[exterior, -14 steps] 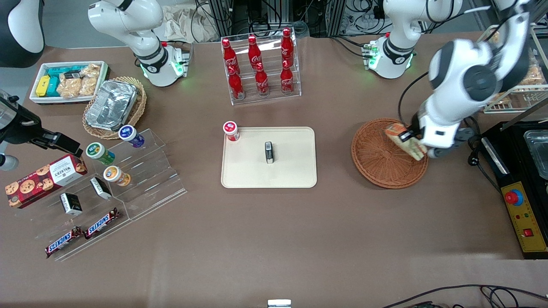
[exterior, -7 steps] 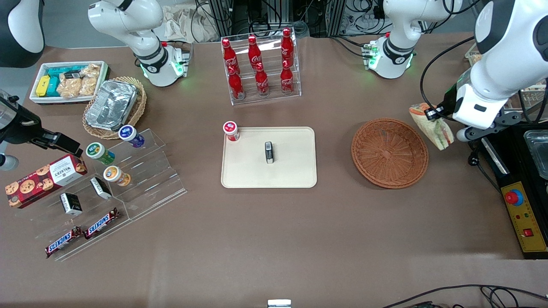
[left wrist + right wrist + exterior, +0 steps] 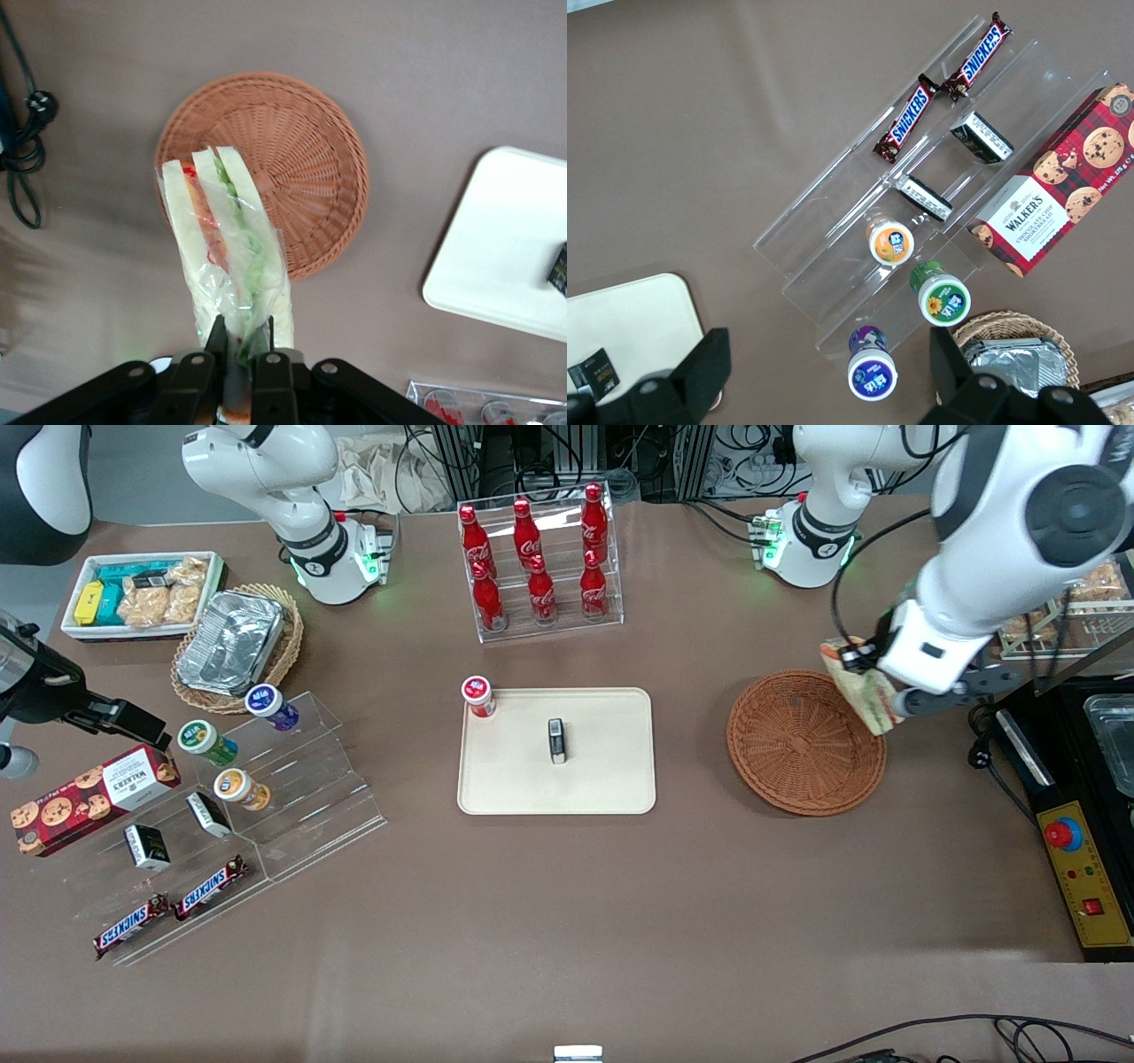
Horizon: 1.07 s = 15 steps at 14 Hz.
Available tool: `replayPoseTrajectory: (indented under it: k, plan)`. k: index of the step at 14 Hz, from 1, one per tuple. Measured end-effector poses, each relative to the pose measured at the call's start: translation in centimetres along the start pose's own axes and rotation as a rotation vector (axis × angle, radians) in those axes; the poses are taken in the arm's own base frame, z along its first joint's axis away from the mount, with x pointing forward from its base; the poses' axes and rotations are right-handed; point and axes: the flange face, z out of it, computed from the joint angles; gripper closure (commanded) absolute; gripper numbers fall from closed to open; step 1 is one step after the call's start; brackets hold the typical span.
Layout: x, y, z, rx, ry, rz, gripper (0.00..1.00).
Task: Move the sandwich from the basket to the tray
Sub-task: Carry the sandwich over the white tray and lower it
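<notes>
Sandwich [image 3: 861,689] is clear of the basket [image 3: 797,746] — clamped at one end in the hand [image 3: 239,341], wrapped in clear film, suspended above the basket rim toward the working arm's end of the surface. Remaining by estimate: transfer to the tray [image 3: 602,771] and release. Legible text — "SNICKERS" bars [image 3: 948,87], "WALKERS" box [image 3: 1053,208].

Cola bottles [image 3: 534,562] fill a clear rack [image 3: 542,622].

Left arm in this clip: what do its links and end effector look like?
The left arm has glossy white rounded links with dark grey joint caps and a black cable looping alongside. Its end effector is a matte black bracket body with two slim black fingers fastened by silver screws.
</notes>
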Motion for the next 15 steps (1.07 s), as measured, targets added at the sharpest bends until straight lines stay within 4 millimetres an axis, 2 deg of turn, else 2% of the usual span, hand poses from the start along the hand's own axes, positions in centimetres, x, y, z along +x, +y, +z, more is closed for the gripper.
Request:
replayPoseTrajectory:
  k: [2, 7, 10, 12, 15]
  plan:
    - [-0.7, 2.8, 1.2, 0.019, -0.017, 0.052, 1.00]
    - [-2.7, 11.6, 4.6, 0.016, 0.012, 0.211, 1.00]
    - [-4.0, 15.7, 6.6, -0.004, 0.019, 0.280, 1.00]
    - [-4.6, 18.4, 8.7, -0.021, 0.017, 0.319, 1.00]
    - [-5.6, 22.0, 13.2, -0.030, 0.018, 0.372, 1.00]
